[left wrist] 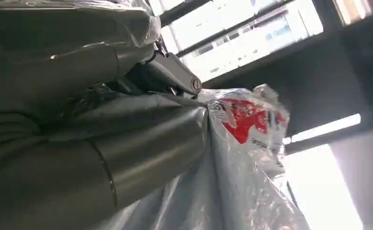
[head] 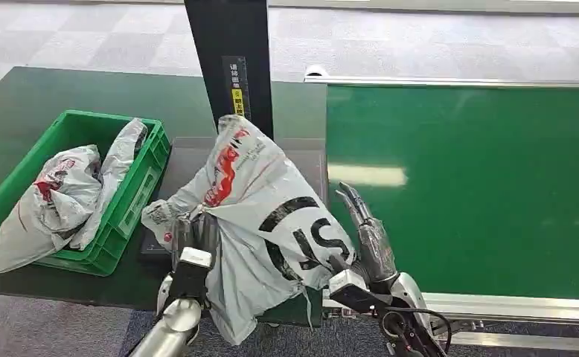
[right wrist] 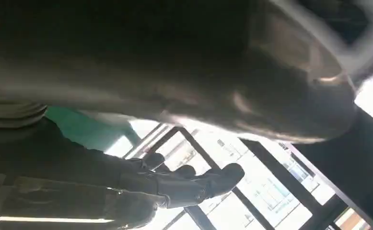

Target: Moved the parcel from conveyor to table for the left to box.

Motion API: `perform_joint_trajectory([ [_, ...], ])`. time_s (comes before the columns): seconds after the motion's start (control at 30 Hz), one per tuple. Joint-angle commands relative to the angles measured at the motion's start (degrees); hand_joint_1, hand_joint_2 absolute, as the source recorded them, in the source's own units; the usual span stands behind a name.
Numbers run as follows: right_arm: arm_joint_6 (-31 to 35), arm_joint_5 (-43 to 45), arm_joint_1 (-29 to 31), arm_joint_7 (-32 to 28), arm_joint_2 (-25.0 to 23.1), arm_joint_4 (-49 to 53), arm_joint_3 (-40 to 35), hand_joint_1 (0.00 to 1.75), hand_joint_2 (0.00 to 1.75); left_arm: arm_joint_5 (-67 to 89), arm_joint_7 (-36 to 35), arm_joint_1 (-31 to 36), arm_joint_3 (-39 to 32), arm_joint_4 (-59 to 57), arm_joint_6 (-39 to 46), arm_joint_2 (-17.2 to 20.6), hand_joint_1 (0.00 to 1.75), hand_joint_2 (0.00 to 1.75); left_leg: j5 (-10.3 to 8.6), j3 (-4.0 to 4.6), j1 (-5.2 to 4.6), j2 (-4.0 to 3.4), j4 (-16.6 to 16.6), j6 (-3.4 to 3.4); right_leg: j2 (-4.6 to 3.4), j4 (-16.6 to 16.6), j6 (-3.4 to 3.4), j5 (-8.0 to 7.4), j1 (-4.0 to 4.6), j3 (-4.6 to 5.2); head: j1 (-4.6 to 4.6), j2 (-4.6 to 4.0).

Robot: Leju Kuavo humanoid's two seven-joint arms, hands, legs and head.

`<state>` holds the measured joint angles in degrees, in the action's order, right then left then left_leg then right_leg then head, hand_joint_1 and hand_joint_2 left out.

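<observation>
At the bench's (head: pixel 18 97) left edge stands a green crate (head: pixel 126 201), its near corner close to the bench's front edge. Two grey bags (head: pixel 67 197) fill it and lean over its rims; bare dark bench lies behind it.

Just right of the crate, at the front edge, the left robot hand (head: pixel 190 245) is clamped on the parcel (head: pixel 260 208), fingers closed into its left side; the left wrist view shows the plastic bunched against the thumb (left wrist: pixel 141 158). The parcel, a large grey bag with red and black print, stands tall over a flat grey plate (head: pixel 186 152). Its lower end hangs past the bench's front edge. A black post (head: pixel 231 52) rises right behind it.

The right robot hand (head: pixel 365 238) is at the parcel's right side, fingers straight and apart, holding nothing; whether it touches the bag cannot be told.

Right of that, the green conveyor (head: pixel 480 186) runs to the picture's edge, with a metal rail along its front.
</observation>
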<state>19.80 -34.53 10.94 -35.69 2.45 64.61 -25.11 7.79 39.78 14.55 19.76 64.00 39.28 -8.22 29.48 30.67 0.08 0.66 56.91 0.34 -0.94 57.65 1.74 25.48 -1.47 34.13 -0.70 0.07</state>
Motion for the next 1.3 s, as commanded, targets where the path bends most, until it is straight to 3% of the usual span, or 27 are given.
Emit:
perform_joint_trajectory([
  [0.03,0.6,1.0,3.3,-0.8,0.3,-5.7,-2.7,0.00,0.00,-3.3,0.2,-4.0,-3.9,27.1,0.7,1.2,1.75,0.00,0.02,0.06,0.03,-0.11,0.0,-0.04,-0.03,0.0,-0.09,-0.02,0.04,0.07,-0.04,0.00],
  [0.17,0.9,1.0,3.0,-0.6,0.7,-5.4,-2.9,0.00,0.00,-1.3,0.2,-5.6,-8.8,36.8,0.7,0.5,1.75,0.00,0.05,-0.01,0.02,-0.30,0.0,-0.08,-0.14,0.0,-0.17,-0.02,0.04,0.07,0.00,0.00],
  [0.53,0.9,1.0,3.0,-0.6,0.7,-5.4,-2.9,0.00,0.00,-1.3,0.2,-5.6,-8.8,36.8,0.7,0.5,1.75,0.00,0.00,-0.07,-0.01,-0.14,-0.1,-0.06,-0.02,-0.1,-0.12,-0.01,0.01,-0.04,-0.02,0.00],
  [0.73,0.8,0.9,2.7,-0.5,0.6,-5.1,-3.2,0.00,0.00,0.4,0.2,-6.7,-16.8,46.5,0.7,-0.6,1.75,0.00,0.03,-0.10,0.00,-0.26,-0.1,-0.08,-0.12,-0.1,-0.17,-0.01,0.02,-0.03,-0.02,0.00],
  [0.93,0.9,0.8,2.4,-0.2,0.7,-4.8,-3.4,0.00,0.00,16.7,0.2,-3.6,-27.5,56.0,0.7,-3.0,1.75,0.00,0.01,-0.01,0.03,-0.23,-0.1,-0.09,-0.08,0.0,-0.18,-0.02,0.04,0.06,-0.02,0.00],
  [1.03,1.7,0.4,0.0,0.5,1.5,-2.5,-2.2,0.00,0.00,34.2,0.2,1.1,-35.8,55.6,0.7,-3.1,1.75,0.00,-0.01,-0.05,0.03,-0.21,-0.1,-0.11,-0.03,-0.1,-0.22,-0.02,0.04,0.01,0.00,0.00],
  [1.3,1.7,0.4,-0.1,0.6,1.7,-2.2,-2.4,0.00,0.00,34.4,0.2,1.3,-36.0,54.8,0.7,-3.0,1.75,0.00,0.00,-0.06,0.01,-0.08,-0.1,-0.06,0.02,0.0,-0.13,0.02,0.02,0.00,-0.07,0.00],
])
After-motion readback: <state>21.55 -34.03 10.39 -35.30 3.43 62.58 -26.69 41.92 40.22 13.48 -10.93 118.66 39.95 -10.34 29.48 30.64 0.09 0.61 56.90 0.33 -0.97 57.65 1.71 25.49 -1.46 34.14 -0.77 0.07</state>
